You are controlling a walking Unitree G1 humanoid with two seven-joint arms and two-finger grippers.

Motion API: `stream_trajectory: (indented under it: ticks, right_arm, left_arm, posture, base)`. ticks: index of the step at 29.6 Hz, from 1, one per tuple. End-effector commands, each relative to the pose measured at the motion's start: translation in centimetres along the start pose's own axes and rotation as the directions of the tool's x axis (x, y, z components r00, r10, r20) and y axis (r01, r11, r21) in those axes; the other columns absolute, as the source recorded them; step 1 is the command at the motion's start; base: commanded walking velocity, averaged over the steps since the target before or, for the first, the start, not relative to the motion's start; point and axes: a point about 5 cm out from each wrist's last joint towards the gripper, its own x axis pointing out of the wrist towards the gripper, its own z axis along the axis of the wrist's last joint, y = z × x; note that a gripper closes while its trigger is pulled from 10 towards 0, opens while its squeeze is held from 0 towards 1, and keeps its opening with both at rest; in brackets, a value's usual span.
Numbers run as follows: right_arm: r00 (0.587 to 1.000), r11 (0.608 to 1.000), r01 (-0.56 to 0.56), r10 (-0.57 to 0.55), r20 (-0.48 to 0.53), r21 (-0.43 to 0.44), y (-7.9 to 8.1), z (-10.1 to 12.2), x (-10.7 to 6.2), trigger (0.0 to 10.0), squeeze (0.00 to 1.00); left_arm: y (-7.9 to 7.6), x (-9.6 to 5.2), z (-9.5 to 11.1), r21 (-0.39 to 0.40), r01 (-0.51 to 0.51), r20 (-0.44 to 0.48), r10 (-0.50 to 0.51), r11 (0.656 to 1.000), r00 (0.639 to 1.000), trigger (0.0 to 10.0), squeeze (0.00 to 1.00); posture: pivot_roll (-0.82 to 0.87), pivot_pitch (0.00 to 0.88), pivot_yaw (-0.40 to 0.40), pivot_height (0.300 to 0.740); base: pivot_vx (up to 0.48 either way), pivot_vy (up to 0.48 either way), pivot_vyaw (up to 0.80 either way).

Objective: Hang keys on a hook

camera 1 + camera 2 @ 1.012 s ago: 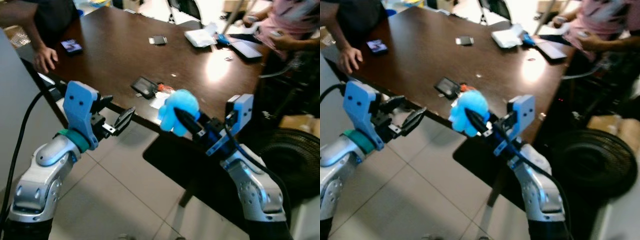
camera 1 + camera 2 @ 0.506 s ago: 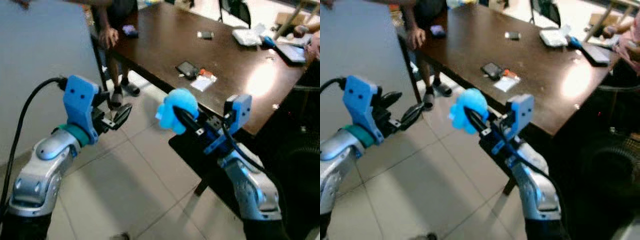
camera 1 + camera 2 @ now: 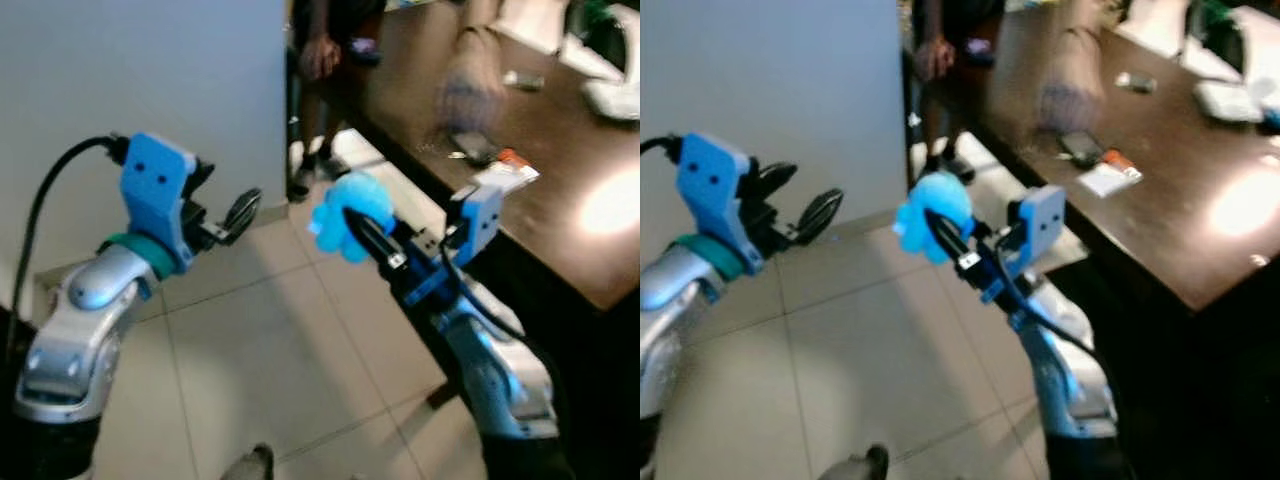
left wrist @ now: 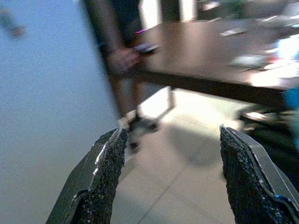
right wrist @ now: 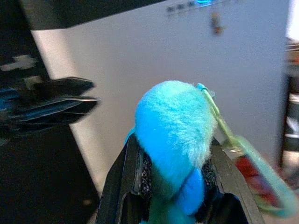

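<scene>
Blue fluffy keychain [image 3: 349, 214] pinched in right gripper [image 3: 362, 228] jaws, held above tiled floor [image 3: 260, 340], off dark surface [image 3: 560, 190] edge. Right wrist view adds green loop [image 5: 243, 163] hanging from fluff. Left gripper [image 3: 232, 214] jaws spread, empty, near grey wall [image 3: 140, 70]. Person's hand [image 3: 320, 55] at surface's far edge.

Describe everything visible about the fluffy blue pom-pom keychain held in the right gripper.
The fluffy blue pom-pom keychain is a rounded ball of bright turquoise fur, soft and plush-looking. A pale green loop hangs from its top to one side, with something red beside it, too blurred to identify. The right gripper is shut on it, its black fingers pressing both flanks. It is held up in the air above the tiled floor, near the grey wall, touching nothing else.
</scene>
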Motion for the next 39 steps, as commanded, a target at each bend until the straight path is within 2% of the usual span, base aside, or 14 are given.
stream_trajectory:
  ticks: [1,7,21,26,39]
  right_arm:
    - [1.000,1.000,0.009,-0.009,-0.007,0.001,-0.14,-0.21,-0.26,10.0,0.00]
    - [1.000,1.000,0.007,-0.007,-0.006,0.000,-0.10,-0.24,-0.27,10.0,0.00]
    - [1.000,1.000,0.017,-0.017,0.007,0.009,-0.12,-0.22,-0.24,10.0,0.00]
    - [0.998,0.998,0.049,-0.050,0.037,0.041,-0.49,0.04,-0.22,10.0,0.00]
    - [0.998,0.998,0.047,-0.049,0.037,0.034,-0.57,-0.08,-0.26,10.0,0.00]
  left_arm:
    - [-0.14,-0.02,-0.35,-0.001,0.004,-0.011,-0.004,1.000,1.000,10.0,0.00]
    - [0.01,0.05,-0.25,0.006,-0.010,-0.001,0.010,1.000,1.000,10.0,0.00]
    - [0.15,0.21,-0.36,0.026,-0.024,0.009,0.024,0.999,1.000,10.0,0.00]
    - [0.14,0.29,-0.42,0.030,-0.026,0.011,0.026,0.999,1.000,10.0,0.00]
    - [0.08,0.36,-0.45,0.030,-0.019,0.017,0.019,0.999,1.000,10.0,0.00]
  posture:
    - [0.05,0.020,0.066,0.740]
    - [0.05,0.021,0.066,0.740]
    - [0.05,0.021,0.066,0.740]
    - [0.05,0.020,0.064,0.740]
    - [0.04,0.010,0.066,0.740]
  base:
    - [0.000,0.000,0.78]
    - [0.000,0.000,0.78]
    - [0.365,0.000,0.78]
    - [0.464,0.000,0.00]
    - [0.463,0.000,0.00]
